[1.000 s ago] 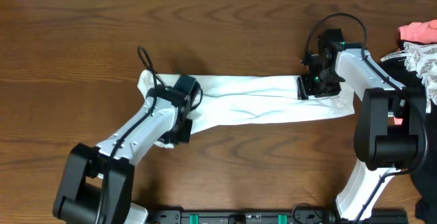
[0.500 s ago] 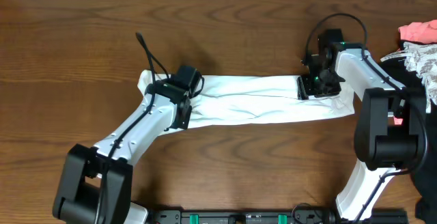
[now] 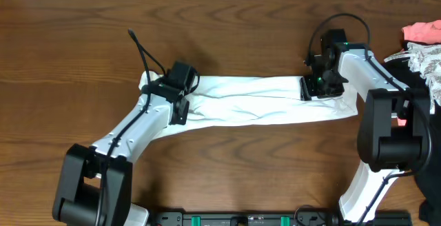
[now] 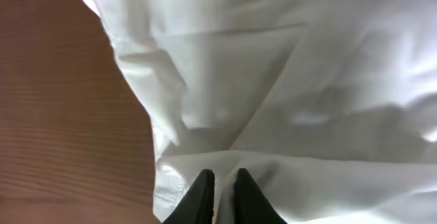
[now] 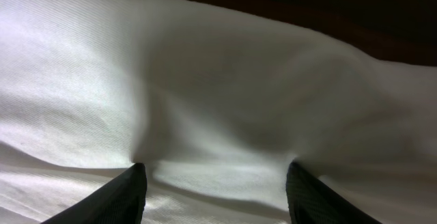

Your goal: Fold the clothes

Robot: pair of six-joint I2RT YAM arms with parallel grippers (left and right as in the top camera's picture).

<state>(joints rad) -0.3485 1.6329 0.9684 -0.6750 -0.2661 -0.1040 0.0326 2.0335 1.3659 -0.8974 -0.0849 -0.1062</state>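
Wood table [image 3: 69,33]; left pincer [image 4: 224,176] pinches white T-shirt [image 3: 262,102] (arm [image 3: 138,126] hides corner); right pincer [image 5: 215,173] splayed on cloth.

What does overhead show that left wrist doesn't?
Overhead only: the whole T-shirt lying as a long band across the table, the right gripper at its right end, and other clothes at the table's right edge.
Left wrist only: the left gripper close up, fingers nearly together over a fold. Whether they pinch cloth is unclear.
Both: white cloth on brown wood, with the left gripper at the band's left end.
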